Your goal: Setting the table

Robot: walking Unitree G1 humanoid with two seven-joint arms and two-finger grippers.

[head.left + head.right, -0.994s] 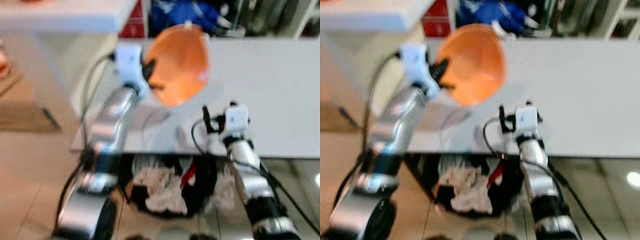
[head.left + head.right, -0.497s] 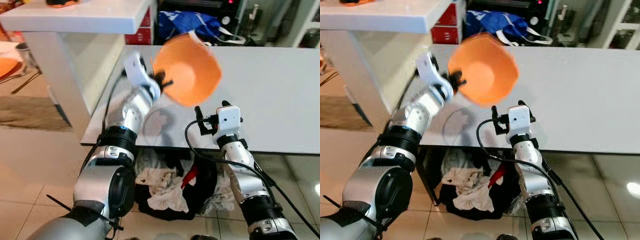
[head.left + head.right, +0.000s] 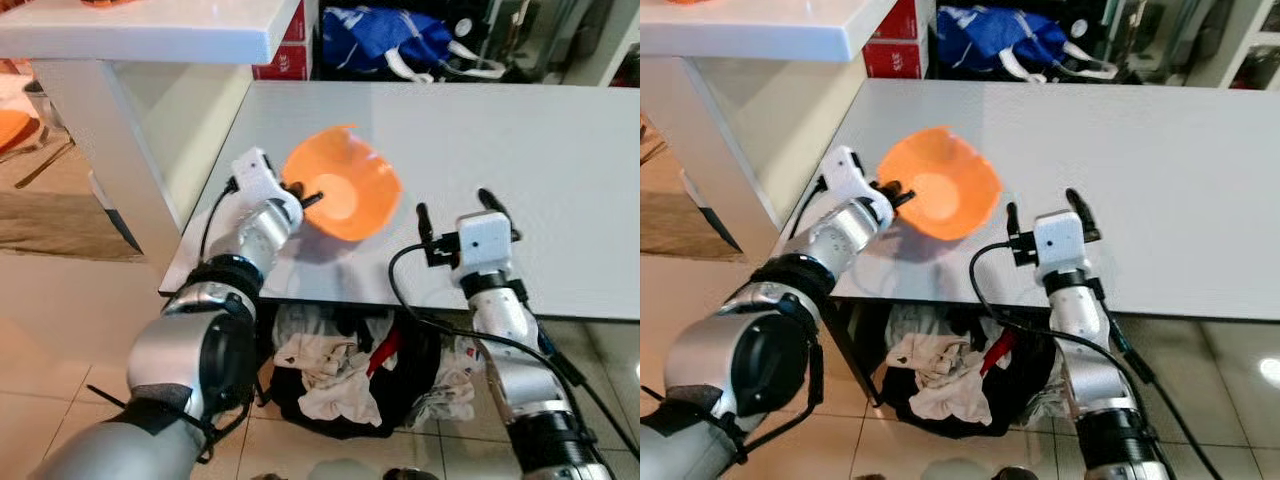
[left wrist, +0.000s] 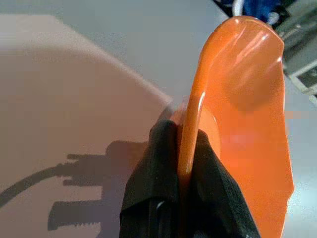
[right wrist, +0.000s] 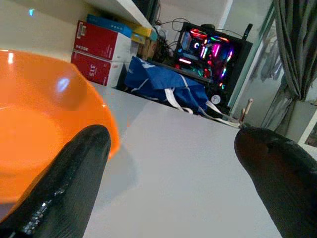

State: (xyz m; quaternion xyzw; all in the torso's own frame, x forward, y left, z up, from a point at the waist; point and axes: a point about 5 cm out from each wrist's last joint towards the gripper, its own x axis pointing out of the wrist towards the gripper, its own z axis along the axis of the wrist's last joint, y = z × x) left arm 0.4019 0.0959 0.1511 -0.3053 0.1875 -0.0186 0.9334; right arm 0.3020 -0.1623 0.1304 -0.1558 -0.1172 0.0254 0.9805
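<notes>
The orange bowl (image 3: 340, 194) has nothing in it. It is tipped, with its open side facing up and toward the robot, and its bottom looks to rest on or just above the grey tabletop (image 3: 560, 160), near the front left corner. The left claw (image 3: 305, 197) is clamped on the bowl's rim. In the left wrist view, one black finger (image 4: 148, 183) sits on the outside of the rim and the other on the inside, with the thin orange edge pinched between them. The bowl (image 4: 247, 129) throws a soft shadow on the tabletop.

The right claw (image 3: 1048, 207) hovers over the front edge of the tabletop, just beside the bowl on its right. Its two fingers (image 5: 74, 173) are wide apart and hold nothing.

Under the tabletop is a dark basket (image 3: 395, 385) with white and red cloths in it. At the far side of the tabletop lies a blue bag (image 3: 385, 35). A white counter (image 3: 150, 30) stands to the left, and red boxes (image 5: 96, 47) sit under it.

Half a second ago the bowl was held up in the air, tipped more on its side. Now it is lower, down at the tabletop. The left arm has come down with it. The right claw has moved too.
</notes>
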